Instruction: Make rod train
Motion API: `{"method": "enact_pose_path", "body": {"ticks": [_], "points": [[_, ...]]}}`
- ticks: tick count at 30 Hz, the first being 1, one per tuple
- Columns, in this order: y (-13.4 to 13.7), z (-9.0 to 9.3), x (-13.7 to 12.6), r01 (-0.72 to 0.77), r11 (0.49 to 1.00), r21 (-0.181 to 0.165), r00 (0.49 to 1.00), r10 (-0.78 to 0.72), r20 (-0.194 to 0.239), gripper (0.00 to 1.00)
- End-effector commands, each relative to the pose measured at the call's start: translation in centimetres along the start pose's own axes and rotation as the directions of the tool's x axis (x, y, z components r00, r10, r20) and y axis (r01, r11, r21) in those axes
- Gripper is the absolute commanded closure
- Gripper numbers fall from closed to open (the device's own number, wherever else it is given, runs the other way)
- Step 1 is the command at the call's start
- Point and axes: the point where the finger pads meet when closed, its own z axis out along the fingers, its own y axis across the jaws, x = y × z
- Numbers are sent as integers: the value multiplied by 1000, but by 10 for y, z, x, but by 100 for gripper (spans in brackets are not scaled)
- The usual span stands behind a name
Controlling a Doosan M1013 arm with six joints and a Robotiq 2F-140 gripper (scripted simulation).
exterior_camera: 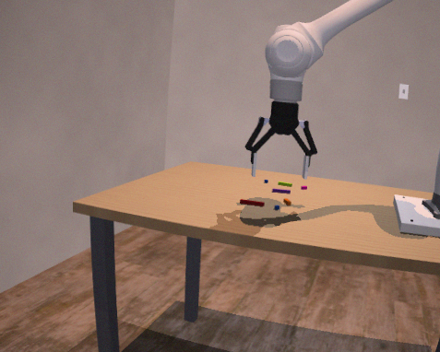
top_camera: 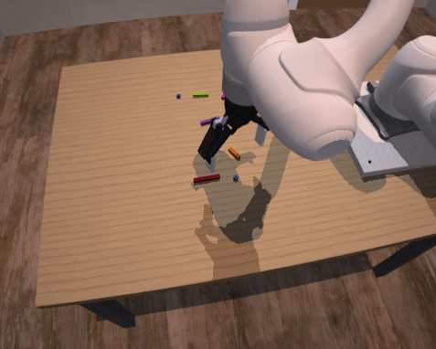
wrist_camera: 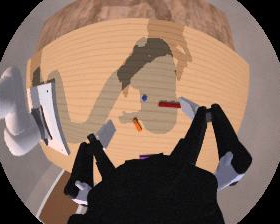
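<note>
My gripper [top_camera: 235,151] hangs above the table [top_camera: 100,228], fingers spread wide and holding nothing, roughly over the orange [top_camera: 234,153] rod.

I count seven rods:
- two blue
- one lime
- one magenta [exterior_camera: 303,187]
- one purple [top_camera: 206,121]
- one orange
- one red [top_camera: 207,178]

I see no grey. With orange barred, I judge that only blue, blue and lime add up to red.

The lime [top_camera: 200,95] lies far and left of my gripper, beyond the purple, with its long axis running left to right. The far blue [top_camera: 178,96] sits just left of the lime, in line with it but apart. The near blue [top_camera: 235,178] is on the near side of my gripper, just beside the red's right end.

The move turns on that split: one piece lies on the near side, while the other two already sit almost in a row on the far side. I would carry the near blue over to the lime.
</note>
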Motion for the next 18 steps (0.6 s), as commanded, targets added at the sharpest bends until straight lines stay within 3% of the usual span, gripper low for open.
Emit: {"method": "enact_pose_path", "body": {"ticks": [1, 5, 9, 10, 18], "points": [[1, -2, 6, 126, 992, -3, 992, -126, -11, 0], [1, -4, 14, 268, 963, -5, 963, -268, -11, 0], [1, -5, 16, 300, 954, -5, 954, -300, -10, 0], [1, -5, 16, 300, 954, -5, 954, -300, -10, 85], [1, -5, 16, 300, 954, -5, 954, -300, -10, 85]]}}
